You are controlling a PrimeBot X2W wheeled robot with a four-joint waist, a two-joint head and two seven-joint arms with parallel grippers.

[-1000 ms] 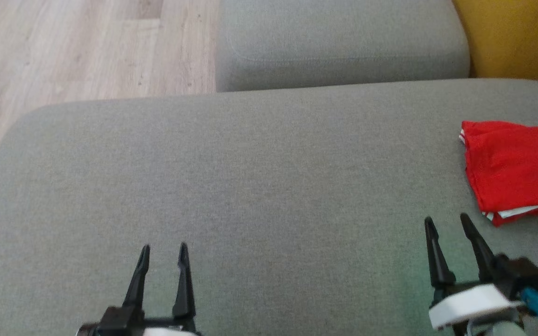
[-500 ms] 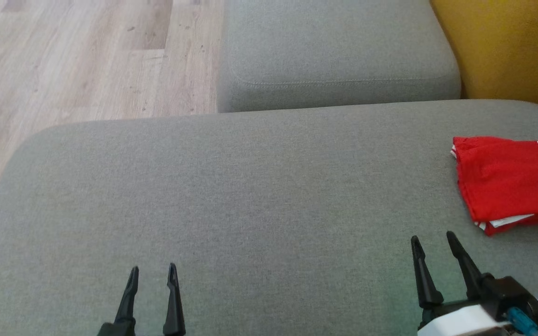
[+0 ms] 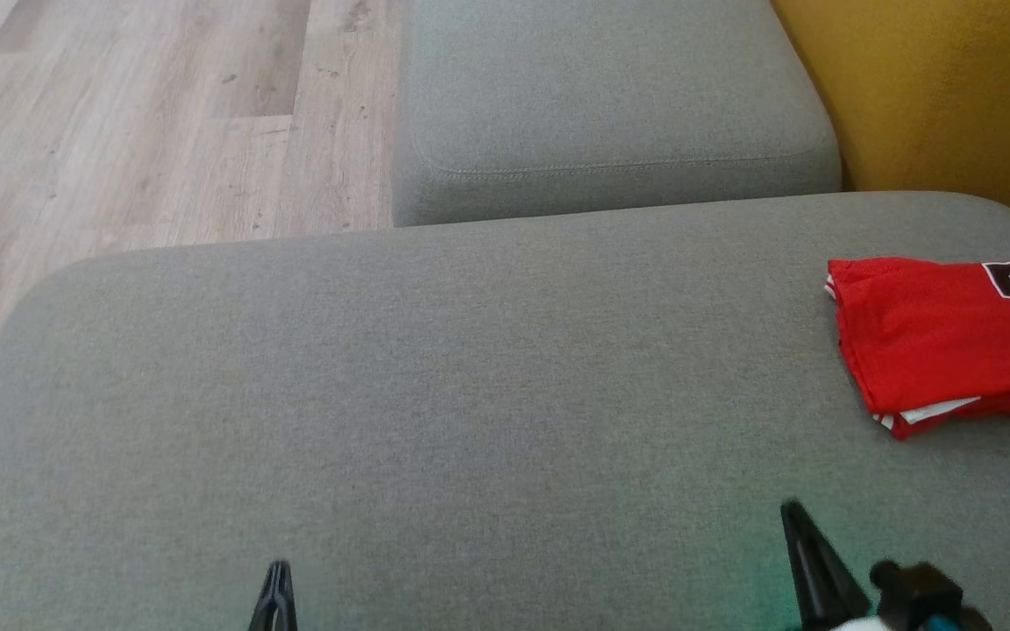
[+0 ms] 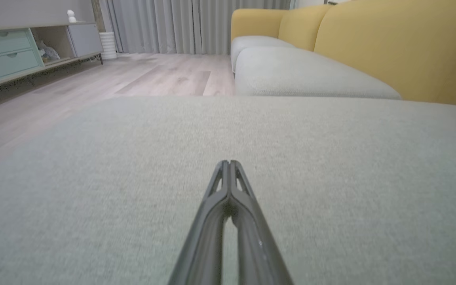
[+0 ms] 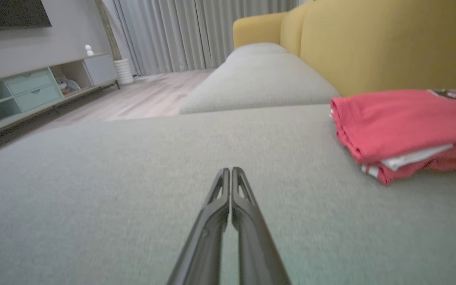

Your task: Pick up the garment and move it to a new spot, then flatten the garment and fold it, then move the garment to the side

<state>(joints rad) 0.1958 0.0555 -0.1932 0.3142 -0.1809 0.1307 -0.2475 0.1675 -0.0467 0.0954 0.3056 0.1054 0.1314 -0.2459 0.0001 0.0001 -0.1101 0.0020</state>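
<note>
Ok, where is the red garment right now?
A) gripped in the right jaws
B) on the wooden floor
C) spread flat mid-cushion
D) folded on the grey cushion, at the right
D: the red garment lies folded on the grey cushion, near its right edge, nothing gripping it.

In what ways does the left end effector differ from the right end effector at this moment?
The right end effector is near the folded red garment; the left end effector is far from it, across the grey cushion. In the head view, the right end effector reaches higher up the picture than the left end effector. Both are shut, hold nothing and point over the cushion.
</note>
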